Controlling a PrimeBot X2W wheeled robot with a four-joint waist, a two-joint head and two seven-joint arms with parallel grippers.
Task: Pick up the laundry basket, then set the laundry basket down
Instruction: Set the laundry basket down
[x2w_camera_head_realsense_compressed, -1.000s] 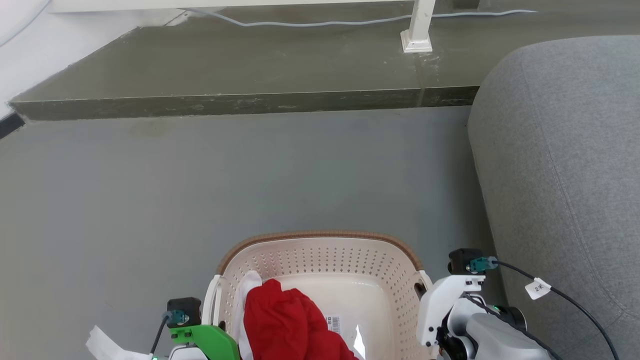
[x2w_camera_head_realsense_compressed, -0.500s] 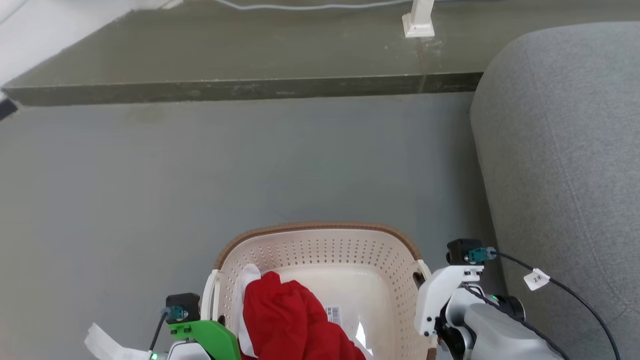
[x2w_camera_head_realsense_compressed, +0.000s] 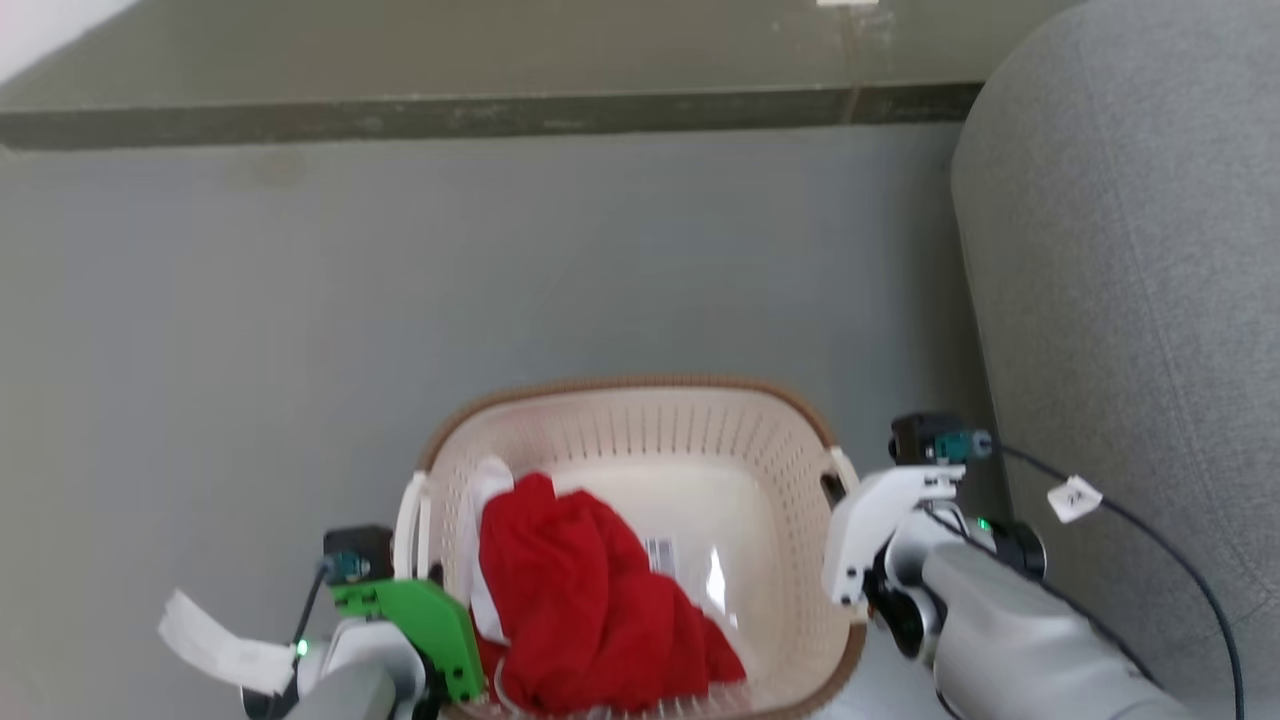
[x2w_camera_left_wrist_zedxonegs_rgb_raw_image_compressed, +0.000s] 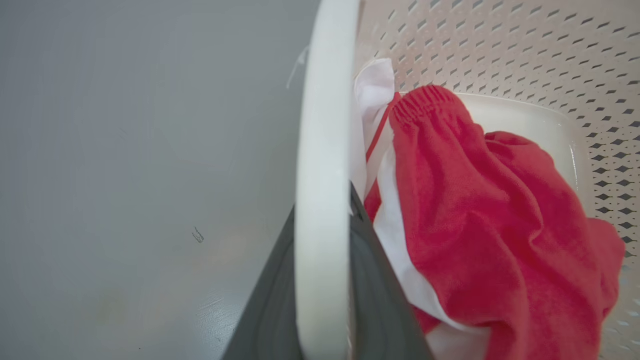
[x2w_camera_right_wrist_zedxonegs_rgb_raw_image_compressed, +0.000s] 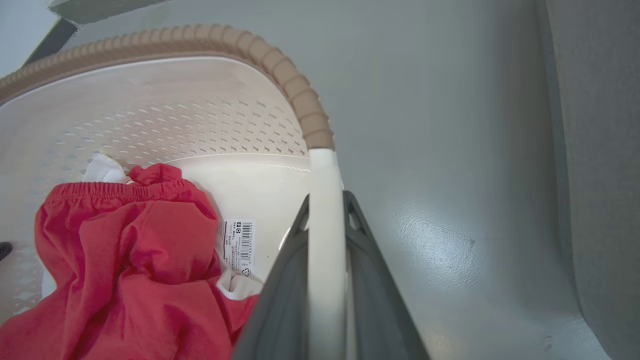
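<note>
Laundry basket, cream-white perforated plastic with a brown woven-look rim, stands upright and mouth-up between your two arms, over the smooth grey floor. You cannot tell whether its base touches that floor. Its handled sides face your robot's left and right. It reads slightly wider across than deep, so the long axis seems to run left to right.

Your left claw is clenched on the white loop handle, one dark finger on each side of the bar. Your right claw grips the right handle the same way.

Inside lie a crumpled red garment with an elastic hem, a white cloth and a barcode sticker on the glossy bottom. Just to the right stands a grey fabric sofa; farther off is an olive raised step.
</note>
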